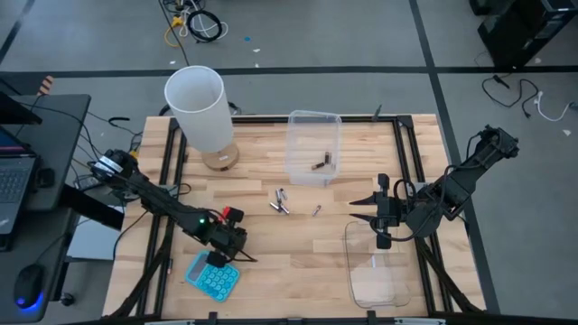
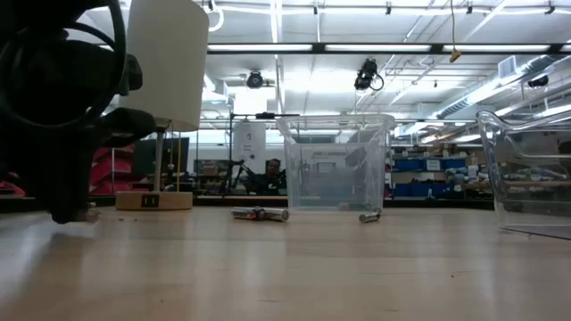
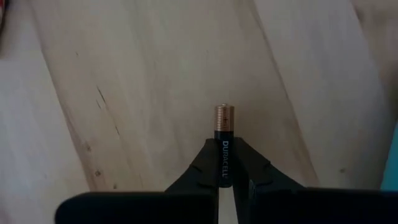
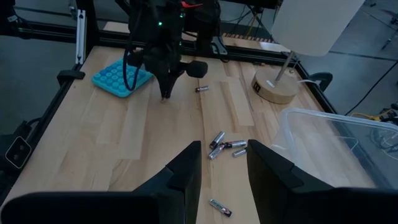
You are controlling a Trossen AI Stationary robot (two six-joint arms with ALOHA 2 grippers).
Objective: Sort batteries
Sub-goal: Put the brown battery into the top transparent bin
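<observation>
My left gripper [image 1: 242, 253] stands at the table's near left, just beyond the blue calculator [image 1: 213, 275], and is shut on a black-and-copper battery [image 3: 224, 134]. The right wrist view shows another dark battery [image 4: 201, 89] lying on the wood close to it. A small cluster of batteries [image 1: 280, 200] and a single one [image 1: 315, 210] lie mid-table. A few more [image 1: 321, 165] rest on the floor of the far clear tub [image 1: 313, 122]. My right gripper [image 1: 372, 221] hangs open above the far end of the near-right clear tub [image 1: 375, 280], with nothing between its fingers. My left gripper pinches the battery's black body [image 3: 224, 163] between its two fingertips, slanting steeply down from above. The battery lies along the fingers, and its copper end [image 3: 224, 117] sticks out past the tips toward the table. Whether that end touches the wood cannot be told.
A white-shaded lamp [image 1: 199, 108] on a round wooden base stands at the far left. Black frame rails run along the table's edges. Bare wood lies between the calculator and the mid-table batteries.
</observation>
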